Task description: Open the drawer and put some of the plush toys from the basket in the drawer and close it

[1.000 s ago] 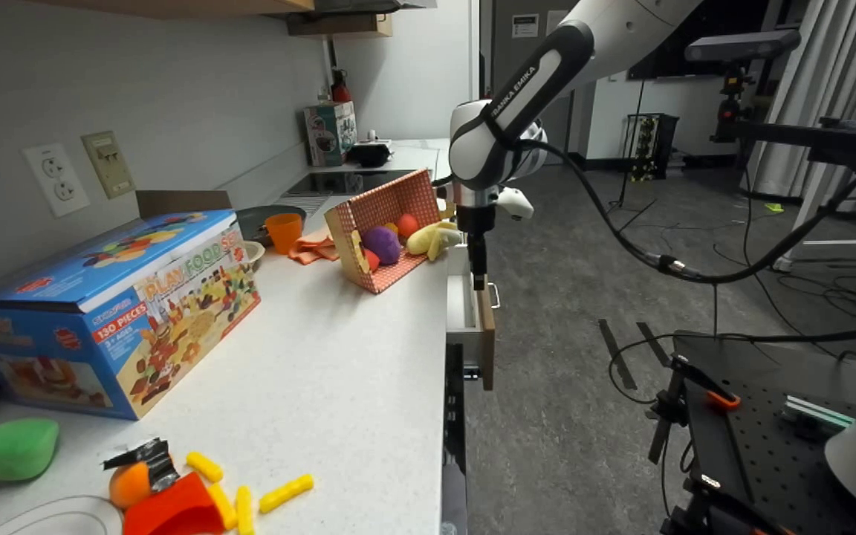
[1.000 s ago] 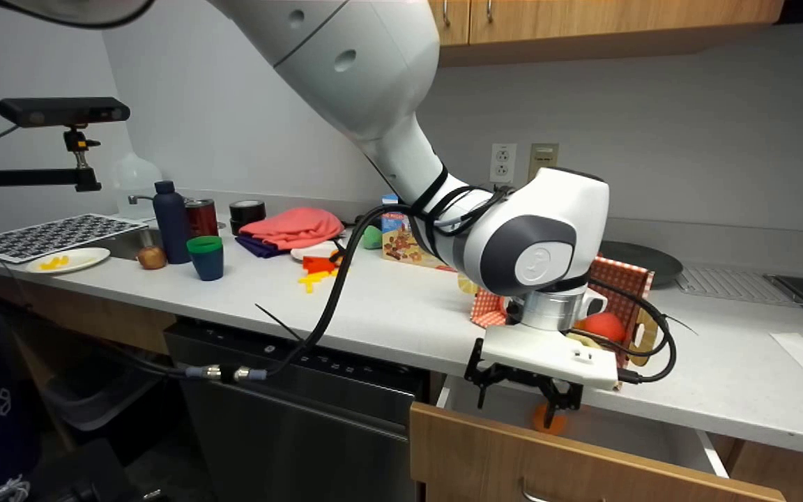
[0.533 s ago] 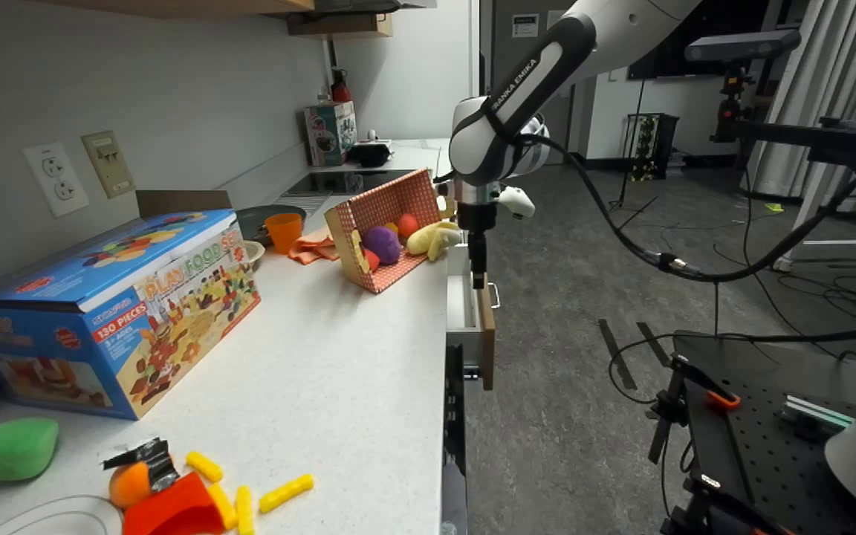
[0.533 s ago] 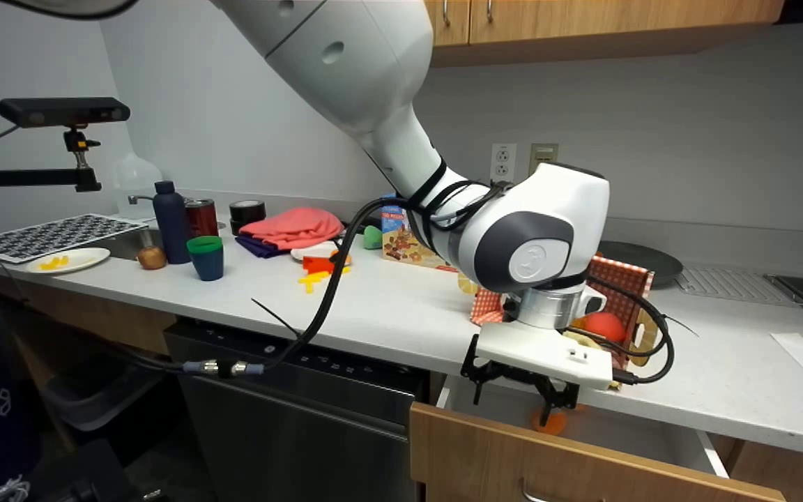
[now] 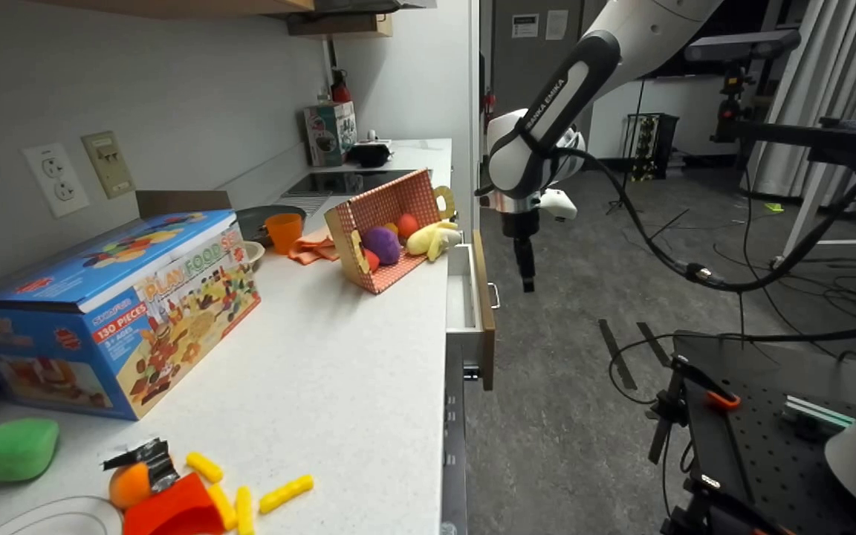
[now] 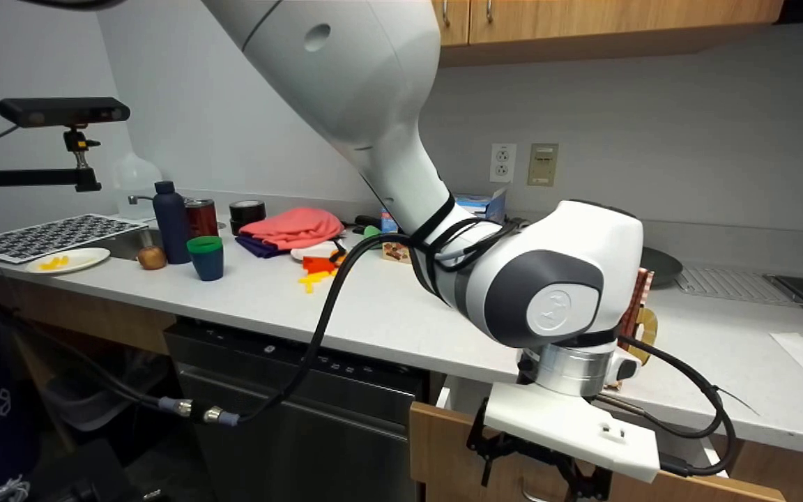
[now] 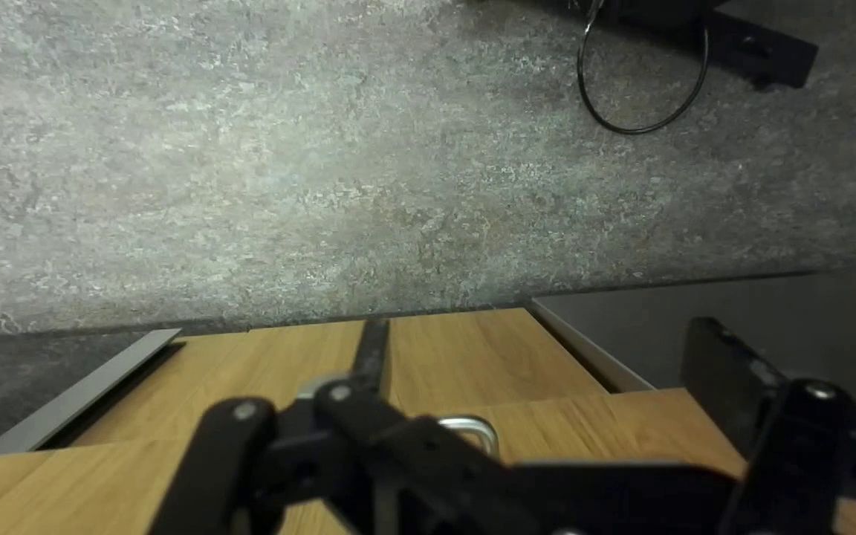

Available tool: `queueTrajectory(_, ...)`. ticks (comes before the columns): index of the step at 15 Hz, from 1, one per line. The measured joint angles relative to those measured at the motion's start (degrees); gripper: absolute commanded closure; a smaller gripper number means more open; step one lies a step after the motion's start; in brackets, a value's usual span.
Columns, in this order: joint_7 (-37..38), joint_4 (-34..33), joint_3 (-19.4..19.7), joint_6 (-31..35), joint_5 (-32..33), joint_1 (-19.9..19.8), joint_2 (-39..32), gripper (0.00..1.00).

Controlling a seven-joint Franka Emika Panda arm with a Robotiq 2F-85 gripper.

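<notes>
From the frame's upper right, the arm (image 5: 558,104) swings clear of the open drawer (image 5: 487,342) at centre, perhaps readying to shut it, while the basket (image 5: 391,199) to its left, not the wide-spread, empty pincer (image 5: 527,283), holds several plush toys (image 5: 428,240).

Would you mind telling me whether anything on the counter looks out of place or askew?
Yes: the red-checked basket looks tipped onto its side, opening sideways rather than up, and the yellow plush toy sticks out of it near the edge of the counter. A basket would normally stand upright.
</notes>
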State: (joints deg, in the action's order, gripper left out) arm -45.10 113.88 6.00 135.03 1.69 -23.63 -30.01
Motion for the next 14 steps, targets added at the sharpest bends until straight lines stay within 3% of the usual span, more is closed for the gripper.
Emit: queueTrajectory(14,0.57,-11.96,-2.66,0.07,-5.77,-0.55,-9.76,0.0)
